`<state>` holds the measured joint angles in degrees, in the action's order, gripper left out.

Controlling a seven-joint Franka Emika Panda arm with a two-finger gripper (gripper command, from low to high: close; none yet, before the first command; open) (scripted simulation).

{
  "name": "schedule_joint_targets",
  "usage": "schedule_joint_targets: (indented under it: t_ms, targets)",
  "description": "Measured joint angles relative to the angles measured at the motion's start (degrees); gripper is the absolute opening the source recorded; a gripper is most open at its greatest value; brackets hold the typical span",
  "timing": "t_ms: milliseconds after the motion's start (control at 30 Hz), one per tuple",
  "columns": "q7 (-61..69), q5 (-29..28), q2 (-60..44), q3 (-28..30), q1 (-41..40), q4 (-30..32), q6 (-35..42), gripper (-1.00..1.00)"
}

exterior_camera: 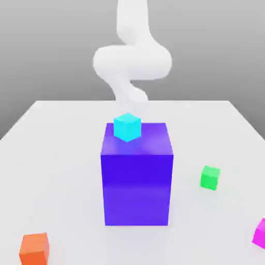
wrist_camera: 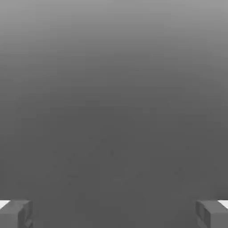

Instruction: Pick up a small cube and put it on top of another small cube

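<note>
The magenta-pink small cube [exterior_camera: 260, 233] lies on the white table [exterior_camera: 52, 155] at the exterior view's near right edge, partly cut off. Further back on the right sits the green small cube [exterior_camera: 210, 177], apart from the big block. My white arm [exterior_camera: 132, 62] rises behind the big block at the back of the table, far from both cubes. In the hand view my gripper [wrist_camera: 114, 213] is open, its grey fingertips [wrist_camera: 15, 213] standing wide apart with only plain grey background between them.
A tall blue-purple block [exterior_camera: 137, 181] stands mid-table with a cyan cube [exterior_camera: 127, 127] on its top, near the back left corner. An orange cube [exterior_camera: 35, 248] lies at the near left.
</note>
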<state>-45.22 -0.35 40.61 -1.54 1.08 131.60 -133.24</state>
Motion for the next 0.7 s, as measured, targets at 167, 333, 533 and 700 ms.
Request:
schedule_joint_targets:
  t_ms: [167,333,533,700]
  targets:
    - [1.10,-0.93,-10.68,-3.43,2.11,-0.37,-2.99,0.00]
    - [1.71,-2.46,-21.02,-6.86,4.28,-0.71,-5.91,0.00]
    - [1.80,-5.21,-33.51,-10.88,7.04,-1.14,-9.37,0.00]
    - [1.41,-8.14,-44.04,-12.88,11.49,-1.54,-12.14,0.00]
